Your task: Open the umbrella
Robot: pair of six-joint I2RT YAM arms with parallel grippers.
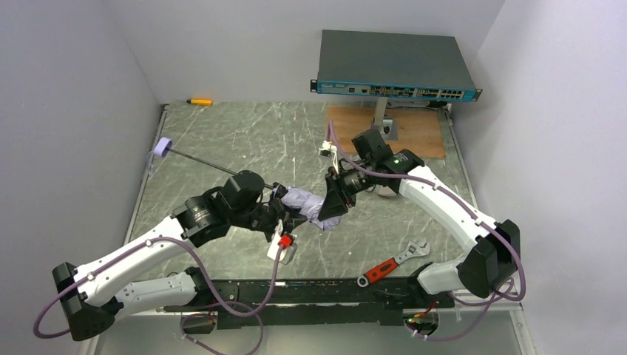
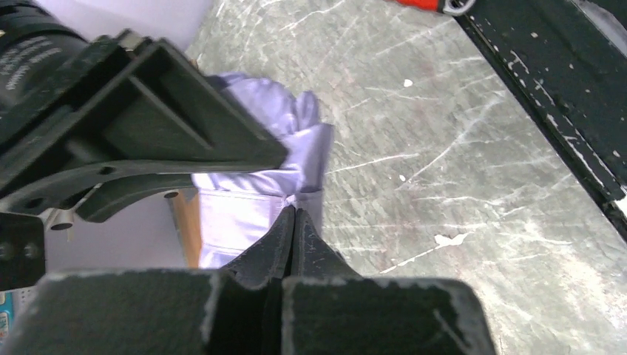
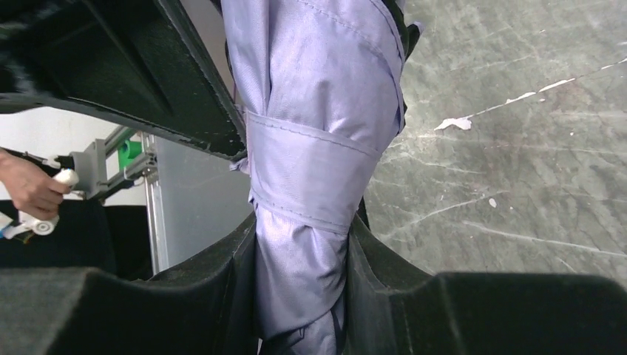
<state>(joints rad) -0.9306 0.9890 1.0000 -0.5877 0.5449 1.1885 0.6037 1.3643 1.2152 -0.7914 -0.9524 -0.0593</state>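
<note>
The umbrella is held folded in the air above the middle of the table; its lavender canopy bundle (image 1: 303, 201) is held between both grippers. Its thin dark shaft (image 1: 203, 162) runs back-left to the small lavender handle (image 1: 161, 146). My right gripper (image 1: 329, 205) is shut around the bundle (image 3: 318, 89), fingers (image 3: 370, 251) pressing on both sides just below the wrap strap (image 3: 318, 159). My left gripper (image 1: 290, 218) is shut, its tips (image 2: 294, 214) pinching the edge of the strap on the lavender fabric (image 2: 251, 214). The right gripper's black finger (image 2: 148, 111) fills the upper left of the left wrist view.
A dark teal flat box (image 1: 395, 63) stands on a stand over a wooden board (image 1: 421, 133) at the back right. A red-handled wrench (image 1: 392, 262) lies at the front right, and an orange-yellow tool (image 1: 198, 101) at the back left. White walls enclose the table.
</note>
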